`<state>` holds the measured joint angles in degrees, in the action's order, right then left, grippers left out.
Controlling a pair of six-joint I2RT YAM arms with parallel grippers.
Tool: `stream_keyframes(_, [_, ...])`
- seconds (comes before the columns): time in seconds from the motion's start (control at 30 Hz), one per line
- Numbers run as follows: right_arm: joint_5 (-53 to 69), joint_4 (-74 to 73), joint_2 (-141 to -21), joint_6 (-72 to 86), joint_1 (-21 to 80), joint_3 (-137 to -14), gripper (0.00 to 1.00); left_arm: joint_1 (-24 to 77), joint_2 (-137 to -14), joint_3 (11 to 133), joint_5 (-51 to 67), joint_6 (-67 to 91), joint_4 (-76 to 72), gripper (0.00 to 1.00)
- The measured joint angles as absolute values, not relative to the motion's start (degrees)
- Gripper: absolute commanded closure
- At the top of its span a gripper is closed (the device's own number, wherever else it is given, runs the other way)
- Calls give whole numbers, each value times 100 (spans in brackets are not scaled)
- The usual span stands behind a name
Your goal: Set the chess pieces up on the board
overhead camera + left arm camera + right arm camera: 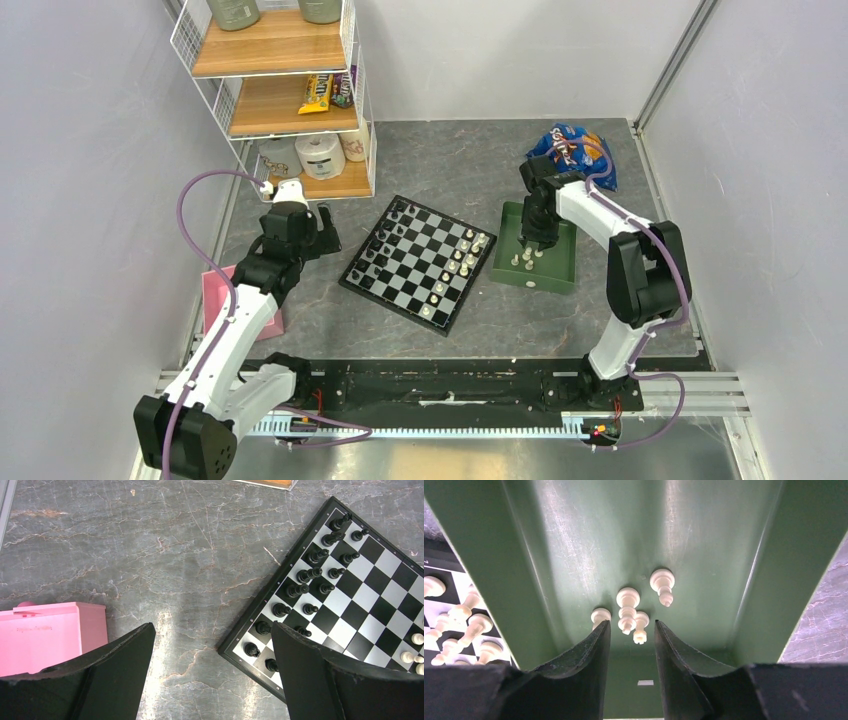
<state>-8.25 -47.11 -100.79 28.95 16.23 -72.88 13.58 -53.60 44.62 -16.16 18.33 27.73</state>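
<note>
Green tray (562,262) sits just right of the board (415,265), and the right hand (631,627) reaches down into it, fingers a narrow way apart with nothing clamped between them. Four cream chess pieces (627,605) sit on the tray floor at its fingertips; more fill the board's right edge. Black figures (305,575) line the board's left edge. The left hand (212,630) hovers over the table left of the board, fingers spread wide and empty, with a pink box (45,635) further left.
</note>
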Motion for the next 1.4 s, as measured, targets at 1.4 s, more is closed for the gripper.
stream_keyframes(1.4, [-604,-4954,-9120,2823,1822,-7721,90,1358,-5358,4462,-1616,1833,2773,6])
